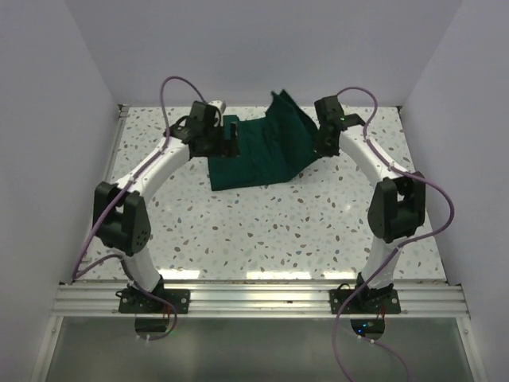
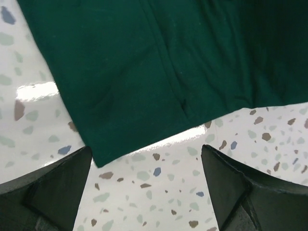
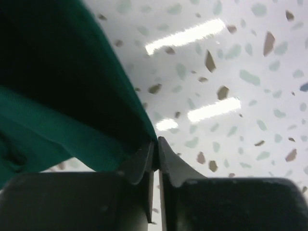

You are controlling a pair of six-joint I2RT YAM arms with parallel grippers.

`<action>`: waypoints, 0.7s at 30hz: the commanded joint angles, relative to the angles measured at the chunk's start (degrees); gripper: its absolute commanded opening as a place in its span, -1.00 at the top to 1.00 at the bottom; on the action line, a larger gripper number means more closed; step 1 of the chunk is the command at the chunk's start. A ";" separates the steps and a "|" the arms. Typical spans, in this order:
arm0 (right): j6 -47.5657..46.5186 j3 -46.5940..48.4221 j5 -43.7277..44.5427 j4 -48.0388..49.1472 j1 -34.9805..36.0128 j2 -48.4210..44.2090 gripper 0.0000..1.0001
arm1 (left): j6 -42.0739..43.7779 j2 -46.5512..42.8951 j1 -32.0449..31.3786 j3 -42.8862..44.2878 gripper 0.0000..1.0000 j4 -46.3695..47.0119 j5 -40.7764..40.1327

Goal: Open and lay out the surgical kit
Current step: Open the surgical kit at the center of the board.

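Observation:
The surgical kit is a dark green cloth drape [image 1: 258,151] lying folded at the back of the table. Its right flap is lifted up off the table. My right gripper [image 1: 324,143] is shut on the edge of that flap; in the right wrist view the cloth [image 3: 57,106] runs into the closed jaws of the right gripper [image 3: 156,144]. My left gripper [image 1: 225,142] is open at the drape's left end, its fingers [image 2: 57,187] just off the cloth's corner [image 2: 144,72] over bare table. The steel tray and instruments are hidden.
The speckled terrazzo tabletop [image 1: 270,231] stretches toward the arm bases. White walls enclose the back and both sides. A metal rail [image 1: 254,298] runs along the near edge.

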 commanded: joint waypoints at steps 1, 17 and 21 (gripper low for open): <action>2.30 -9.00 4.87 -1.94 -1.19 -1.96 0.56 | 3.80 8.45 -4.99 7.09 -1.00 -4.36 -7.96; 1.60 -9.64 10.59 -8.63 -7.35 -4.42 -0.97 | 2.31 28.96 -13.00 21.07 -0.77 -11.40 -19.40; 1.51 -9.03 10.32 -8.89 -7.35 -3.99 -0.97 | 2.22 29.06 -13.08 20.90 0.16 -11.39 -19.31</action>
